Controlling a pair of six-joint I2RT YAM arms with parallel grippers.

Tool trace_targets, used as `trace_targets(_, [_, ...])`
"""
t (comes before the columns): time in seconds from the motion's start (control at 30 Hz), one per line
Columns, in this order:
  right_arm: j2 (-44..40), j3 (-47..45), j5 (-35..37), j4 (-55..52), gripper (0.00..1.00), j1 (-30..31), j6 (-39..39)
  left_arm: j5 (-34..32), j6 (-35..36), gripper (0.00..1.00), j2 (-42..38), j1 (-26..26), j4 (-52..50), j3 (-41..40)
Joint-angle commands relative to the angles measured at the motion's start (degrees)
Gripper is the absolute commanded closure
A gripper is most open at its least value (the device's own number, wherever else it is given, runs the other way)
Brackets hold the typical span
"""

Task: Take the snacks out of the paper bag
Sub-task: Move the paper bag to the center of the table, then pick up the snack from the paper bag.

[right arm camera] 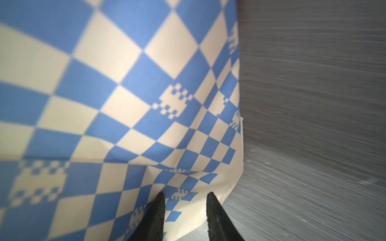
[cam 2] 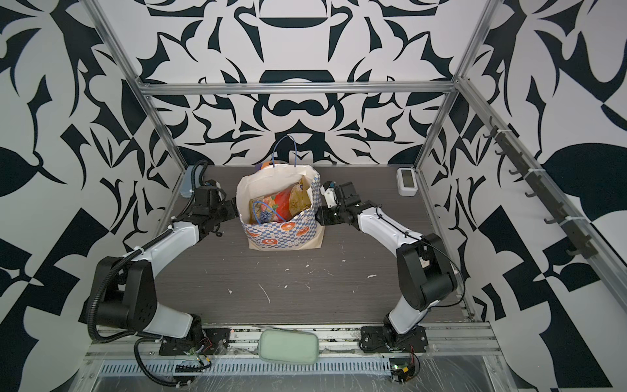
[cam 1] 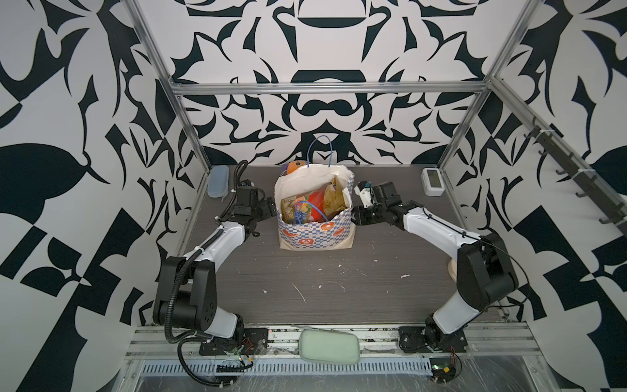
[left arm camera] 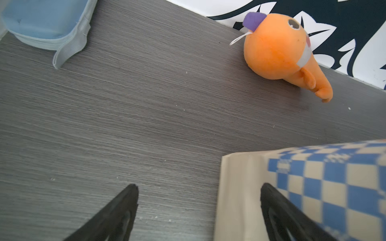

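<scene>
The paper bag [cam 1: 315, 234] [cam 2: 285, 234] stands upright at the table's back middle, mouth open, one blue cord handle raised. The snacks [cam 1: 315, 203] [cam 2: 281, 203] lie inside it: a gold-red fruit-print packet and a yellowish one show, the others are hidden. My left gripper [left arm camera: 198, 185] is low at the bag's left side and open wide, one finger over the checkered wall [left arm camera: 334, 177], the other over bare table. My right gripper [right arm camera: 186, 196] is low at the bag's right side [right arm camera: 104, 83], partly open at its creased lower corner, holding nothing.
An orange plush toy [left arm camera: 275, 50] lies behind the bag by the back wall. A blue pouch [left arm camera: 41, 18] sits at the back left corner, a white device [cam 1: 432, 181] at the back right. A pale green pouch [cam 1: 328, 346] rests on the front rail.
</scene>
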Motion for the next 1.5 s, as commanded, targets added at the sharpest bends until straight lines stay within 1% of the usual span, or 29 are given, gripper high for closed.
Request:
trace_targets(0.0, [-0.7, 0.6, -2.5, 4.7, 0.61, 1.6, 1.4, -0.7, -1.1, 0.06, -1.7, 0.3, 0.1, -0.9])
trace_targets(0.1, [-1.7, 2.7, 1.2, 1.4, 0.61, 1.6, -0.2, 0.1, -0.7, 0.07, -3.0, 0.3, -0.5, -0.7])
trace_targets(0.13, [-2.0, 4.0, 2.2, -0.3, 0.61, 1.6, -0.6, 0.8, -0.4, 0.12, -3.7, 0.3, -0.7, -0.4])
trace_targets(0.2, [-4.2, 7.0, 6.6, -5.2, 0.61, 1.5, -2.3, 2.3, 0.6, 0.18, -5.3, 0.3, -1.2, -0.3])
trace_targets(0.3, [-8.0, 12.2, 13.5, -11.3, 0.60, 1.2, -2.8, 2.1, 0.7, 0.20, -7.3, 0.3, -1.0, -1.0])
trace_targets(0.37, [-10.4, 16.4, 18.6, -15.3, 0.58, 1.0, -2.5, 1.7, 1.3, 0.20, -7.9, 0.3, -1.5, -1.2])
trace_targets(0.43, [-11.2, 22.4, 22.1, -19.3, 0.53, 1.0, -1.2, 1.0, 2.2, 0.20, -8.0, 0.3, -2.3, -1.0])
trace_targets(0.5, [-9.6, 30.2, 22.5, -24.0, 0.53, 2.1, -1.6, 0.6, 2.4, 0.20, -8.0, 0.3, -3.1, -0.3])
trace_targets(0.6, [-4.5, 41.8, 28.9, -31.7, 0.52, 8.0, -0.5, 1.9, 2.3, 0.19, -7.9, 0.3, -4.8, 1.2])
trace_targets(0.67, [-1.0, 46.6, 28.7, -34.8, 0.45, 10.5, 1.8, 3.3, 1.8, 0.19, -8.0, 0.3, -4.7, 1.3])
trace_targets(0.73, [2.8, 50.6, 27.9, -37.2, 0.44, 12.8, 3.3, 4.8, 1.2, 0.19, -8.0, 0.3, -3.9, 0.9])
trace_targets(0.83, [7.7, 56.2, 28.6, -40.3, 0.43, 15.5, 4.4, 5.3, 1.1, 0.19, -7.7, 0.3, -3.8, 0.7])
trace_targets(0.97, [14.7, 64.9, 30.2, -45.8, 0.43, 16.9, 6.0, 7.1, 2.3, 0.19, -7.2, 0.3, -3.1, 0.5])
trace_targets(1.07, [21.2, 73.2, 31.7, -52.0, 0.40, 17.0, 7.6, 7.2, 3.3, 0.20, -6.9, 0.3, -4.0, 1.5])
trace_targets(1.13, [24.9, 77.6, 32.4, -55.1, 0.34, 17.0, 8.2, 6.3, 3.4, 0.20, -6.9, 0.3, -4.6, 2.2])
trace_targets(1.17, [25.9, 78.0, 32.6, -55.3, 0.28, 17.0, 8.2, 5.9, 3.4, 0.20, -6.9, 0.3, -4.9, 2.5])
trace_targets(1.2, [26.7, 78.2, 32.5, -55.0, 0.19, 16.8, 8.5, 5.5, 3.5, 0.20, -6.9, 0.3, -5.1, 2.8])
trace_targets(1.23, [27.7, 78.7, 32.4, -54.8, 0.14, 16.6, 9.3, 5.5, 3.6, 0.20, -7.0, 0.3, -5.2, 3.0])
trace_targets(1.4, [29.6, 77.6, 32.6, -52.6, 0.13, 14.7, 14.3, 5.0, 2.8, 0.17, -8.9, 0.3, -5.3, 3.8])
trace_targets(1.47, [30.4, 76.8, 32.0, -51.9, 0.13, 13.8, 15.9, 4.8, 2.1, 0.16, -10.5, 0.3, -6.9, 4.8])
